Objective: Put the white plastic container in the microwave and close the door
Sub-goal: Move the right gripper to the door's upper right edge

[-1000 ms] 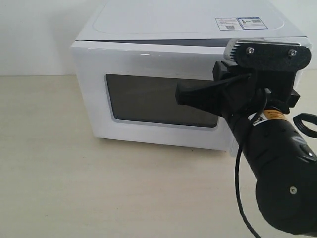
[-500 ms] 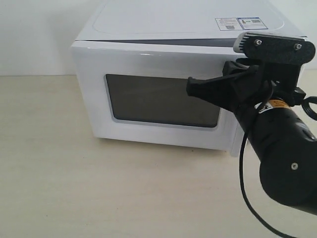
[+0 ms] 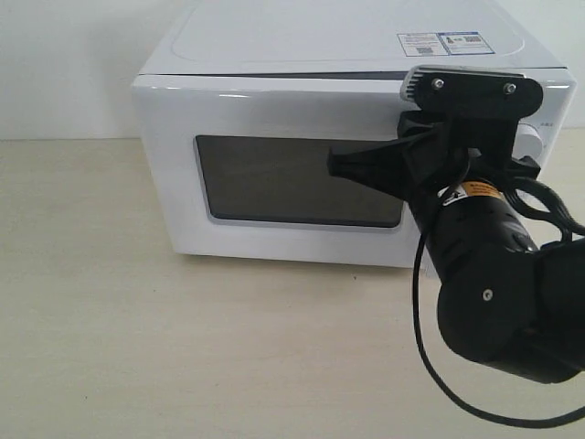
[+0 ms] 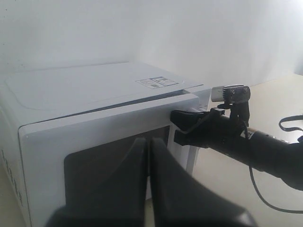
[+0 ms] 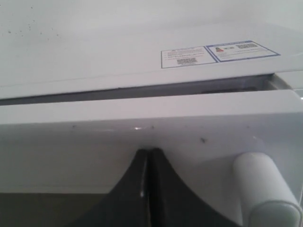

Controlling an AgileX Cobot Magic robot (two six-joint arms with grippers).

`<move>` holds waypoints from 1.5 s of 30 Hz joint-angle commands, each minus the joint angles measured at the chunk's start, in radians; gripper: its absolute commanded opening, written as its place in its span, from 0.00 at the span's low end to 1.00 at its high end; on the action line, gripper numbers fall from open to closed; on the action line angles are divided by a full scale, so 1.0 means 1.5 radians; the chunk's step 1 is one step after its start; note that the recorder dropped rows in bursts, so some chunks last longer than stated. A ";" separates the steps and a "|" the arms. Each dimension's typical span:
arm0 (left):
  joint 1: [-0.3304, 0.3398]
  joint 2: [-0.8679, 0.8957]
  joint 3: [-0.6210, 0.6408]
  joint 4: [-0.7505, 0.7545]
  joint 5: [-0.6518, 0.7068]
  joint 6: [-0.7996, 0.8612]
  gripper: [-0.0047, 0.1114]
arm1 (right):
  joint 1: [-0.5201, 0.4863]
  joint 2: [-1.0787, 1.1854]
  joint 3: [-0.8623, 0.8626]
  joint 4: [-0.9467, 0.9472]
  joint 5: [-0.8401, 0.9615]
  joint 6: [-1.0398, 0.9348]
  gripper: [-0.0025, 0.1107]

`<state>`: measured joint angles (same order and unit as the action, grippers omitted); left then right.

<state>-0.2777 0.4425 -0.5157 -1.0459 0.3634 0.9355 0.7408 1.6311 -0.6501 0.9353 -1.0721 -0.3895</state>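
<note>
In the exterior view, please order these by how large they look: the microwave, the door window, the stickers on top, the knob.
1. microwave
2. door window
3. stickers
4. knob; the right arm partly hides it, so its rank against the stickers is unsure.

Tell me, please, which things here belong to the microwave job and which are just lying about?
Job: microwave, door, right gripper by the door; the container is not visible.
Just there: stickers, knob, table.
</note>
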 commanded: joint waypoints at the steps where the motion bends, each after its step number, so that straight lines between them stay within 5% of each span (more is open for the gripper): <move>1: -0.004 -0.003 0.002 -0.008 0.006 -0.004 0.07 | -0.011 0.005 -0.017 -0.003 -0.001 -0.012 0.02; 45: -0.004 -0.003 0.002 -0.008 0.004 -0.004 0.07 | -0.063 0.005 -0.027 -0.062 -0.006 -0.022 0.02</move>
<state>-0.2777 0.4425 -0.5157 -1.0500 0.3634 0.9355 0.6521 1.6406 -0.6853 0.8537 -1.0667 -0.4158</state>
